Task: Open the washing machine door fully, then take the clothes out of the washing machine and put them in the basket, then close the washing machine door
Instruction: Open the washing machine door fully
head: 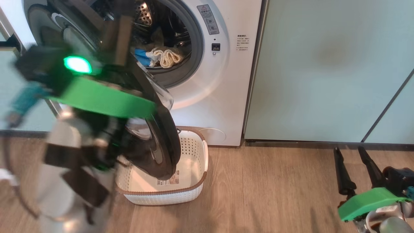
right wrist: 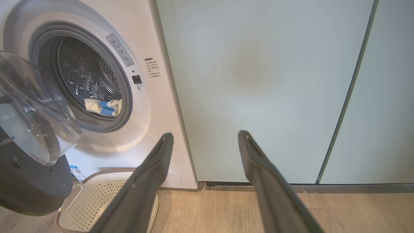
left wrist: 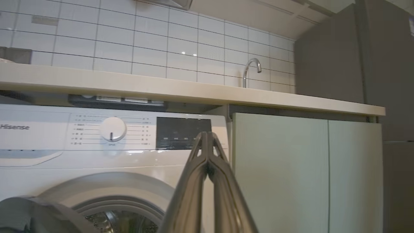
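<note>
Indoors, one white front-loading washing machine stands with its round, black-ringed glass door swung out on its left hinge. The door hangs over one perforated cream basket on the wood floor. Clothes, a cream ribbed knit beside blue and white pieces, lie in the steel drum. The left gripper is pinched together; the right gripper is spread apart.
</note>
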Available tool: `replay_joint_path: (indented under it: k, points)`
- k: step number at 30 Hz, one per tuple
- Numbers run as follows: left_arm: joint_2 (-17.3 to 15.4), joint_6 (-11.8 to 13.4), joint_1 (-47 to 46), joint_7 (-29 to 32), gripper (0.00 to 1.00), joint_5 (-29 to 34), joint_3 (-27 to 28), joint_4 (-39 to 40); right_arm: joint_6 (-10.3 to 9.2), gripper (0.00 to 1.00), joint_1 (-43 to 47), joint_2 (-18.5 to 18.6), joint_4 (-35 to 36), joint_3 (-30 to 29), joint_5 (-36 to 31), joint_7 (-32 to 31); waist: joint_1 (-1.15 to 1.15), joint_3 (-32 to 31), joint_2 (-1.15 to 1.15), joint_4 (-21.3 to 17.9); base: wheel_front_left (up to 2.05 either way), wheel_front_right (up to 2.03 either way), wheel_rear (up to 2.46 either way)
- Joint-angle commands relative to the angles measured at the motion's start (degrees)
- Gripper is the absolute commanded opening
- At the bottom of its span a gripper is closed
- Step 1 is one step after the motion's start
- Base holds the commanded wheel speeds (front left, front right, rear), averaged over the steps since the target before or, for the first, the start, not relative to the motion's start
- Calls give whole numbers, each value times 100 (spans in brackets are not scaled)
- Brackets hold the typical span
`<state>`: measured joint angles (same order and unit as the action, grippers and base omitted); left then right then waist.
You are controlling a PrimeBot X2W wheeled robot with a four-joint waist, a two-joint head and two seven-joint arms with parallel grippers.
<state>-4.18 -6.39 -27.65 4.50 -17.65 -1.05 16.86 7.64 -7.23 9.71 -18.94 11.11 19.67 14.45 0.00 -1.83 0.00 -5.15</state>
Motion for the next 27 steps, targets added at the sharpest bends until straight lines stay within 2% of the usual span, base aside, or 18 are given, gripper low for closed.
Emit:
replay_joint_path:
  k: [1,8,14,23,27]
  points:
    - [-57,12,-310,129,0,50,-61,278,-15,100,-113,23,156,96,6,55,0,6,0,-7,0,0,0]
    - [96,101,-210,446,0,73,-1516,598,-15,100,-143,34,145,106,18,55,0,42,0,-48,0,0,0]
    - [123,274,61,419,0,-46,-2515,370,-15,100,-146,35,119,101,13,55,0,79,0,-102,0,0,0]
    - [128,445,496,100,0,55,-3378,-399,-15,100,-160,40,104,75,10,55,0,116,0,-124,0,0,0]
    - [129,683,660,-215,0,156,-3562,-850,-15,100,-168,46,108,61,1,55,0,139,0,-102,0,0,0]
